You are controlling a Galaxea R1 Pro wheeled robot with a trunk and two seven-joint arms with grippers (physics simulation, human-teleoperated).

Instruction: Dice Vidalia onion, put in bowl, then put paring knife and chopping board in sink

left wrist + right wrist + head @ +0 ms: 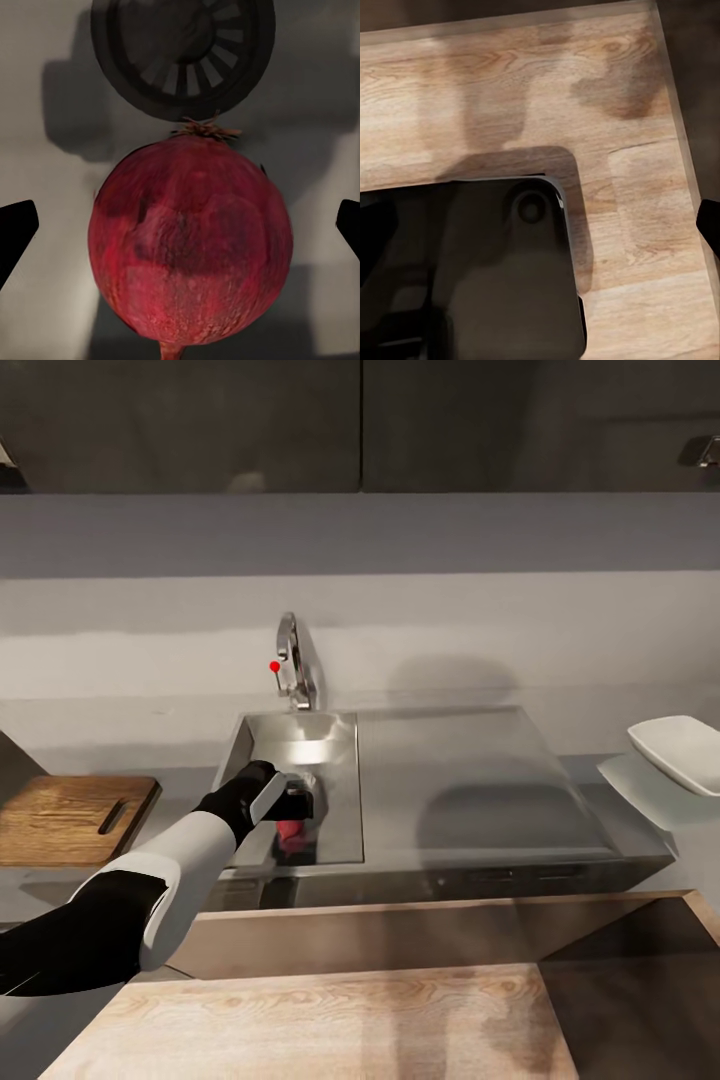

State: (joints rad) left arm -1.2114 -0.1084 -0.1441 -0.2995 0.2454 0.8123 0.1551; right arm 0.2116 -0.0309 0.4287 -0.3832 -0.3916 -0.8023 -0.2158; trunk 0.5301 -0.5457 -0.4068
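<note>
At the left edge of the head view, the chopping board (72, 818) is seen lying flat on the grey bench (620, 740), its slot-shaped handle hole toward the sink. Below it, in the lower left of the frame, the left arm is seen reaching up and rightward into the steel sink (250, 745), where the left gripper (292, 800) is poised over a red, round thing on the basin floor. That thing is the onion (291, 832), red-skinned in these renders. In the left wrist view the onion (190, 241) is seen large and central, its dried tuft beside the dark drain grate (184, 56). The dark fingertips (16, 232) of the left gripper are seen at the two sides of that frame, set wide apart and clear of the onion's skin, so nothing is clamped. A chrome tap (293, 660) with a small red dot is placed behind the basin, upper centre. A flat steel draining surface is seen right of the basin. At the right edge, the white bowl (680, 752) is seen on the bench. In the right wrist view a light wood floor (510, 90) and a dark part of the robot's base (502, 277) are shown; whether the right gripper is apart or together cannot be told.
</note>
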